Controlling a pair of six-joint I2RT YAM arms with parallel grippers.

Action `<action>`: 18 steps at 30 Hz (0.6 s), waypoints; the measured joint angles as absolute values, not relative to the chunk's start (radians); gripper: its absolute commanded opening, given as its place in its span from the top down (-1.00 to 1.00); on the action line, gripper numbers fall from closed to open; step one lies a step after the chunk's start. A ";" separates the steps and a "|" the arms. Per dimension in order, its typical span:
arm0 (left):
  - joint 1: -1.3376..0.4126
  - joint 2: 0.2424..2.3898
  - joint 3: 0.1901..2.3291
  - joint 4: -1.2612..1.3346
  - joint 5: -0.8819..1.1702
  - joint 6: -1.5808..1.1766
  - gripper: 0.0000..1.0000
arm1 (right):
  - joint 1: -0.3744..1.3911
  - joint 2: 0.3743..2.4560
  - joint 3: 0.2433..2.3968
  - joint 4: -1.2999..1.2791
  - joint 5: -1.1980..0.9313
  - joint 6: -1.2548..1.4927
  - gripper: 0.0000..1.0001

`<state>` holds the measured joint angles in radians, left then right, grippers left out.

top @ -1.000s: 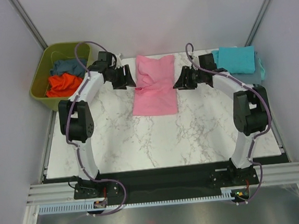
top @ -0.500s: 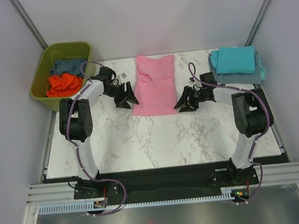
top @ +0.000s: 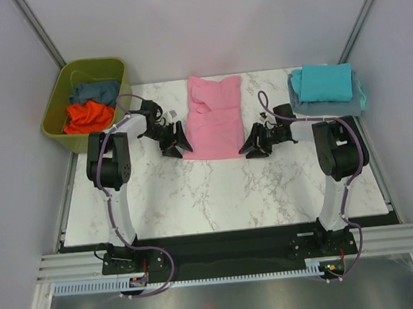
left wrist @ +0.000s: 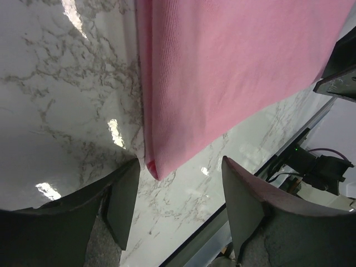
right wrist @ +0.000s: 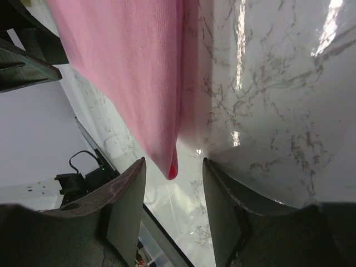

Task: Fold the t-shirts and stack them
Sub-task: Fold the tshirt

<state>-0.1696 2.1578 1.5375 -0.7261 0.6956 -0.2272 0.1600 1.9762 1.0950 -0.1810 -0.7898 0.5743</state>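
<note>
The pink t-shirt lay folded into a long strip at the middle of the marble tabletop. One end was up at the far edge, a bit rumpled, and the other end was squared off toward the arms.

Both arms were down low at that near end, one on each corner. The left tool sat at the near-left corner, jaws parted. In its wrist view the pointed pink corner poked into the gap, just beside one of its fingers, and nothing was clamped. The right tool mirrored it at the near-right corner, jaws likewise spread. The fold's tip hung between its fingers with marble showing on both sides, so there was no grip there either. The cloth itself was flat on the tabletop.

Over at the far-right corner, the turquoise t-shirt rested neatly folded on top of a grey-blue folded shirt. Far left, on the corner of the tabletop, the olive-green tub held the orange t-shirt bunched up, with the slate-blue t-shirt crumpled behind it.
</note>
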 measured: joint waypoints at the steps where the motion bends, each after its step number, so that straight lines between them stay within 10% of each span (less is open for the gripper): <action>1: -0.170 2.159 1.538 -0.727 0.700 -0.227 -0.33 | 0.160 1.985 1.097 -0.179 -0.796 0.582 -0.08; 18: -0.169 2.181 1.503 -0.716 0.717 -0.229 0.52 | 0.195 2.063 1.156 -0.148 -0.837 0.624 0.55</action>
<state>-0.1692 2.1811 1.5028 -0.7162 0.7170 -0.2291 0.1947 2.0628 1.1564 -0.1482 -0.8371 0.6239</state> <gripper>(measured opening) 0.297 0.305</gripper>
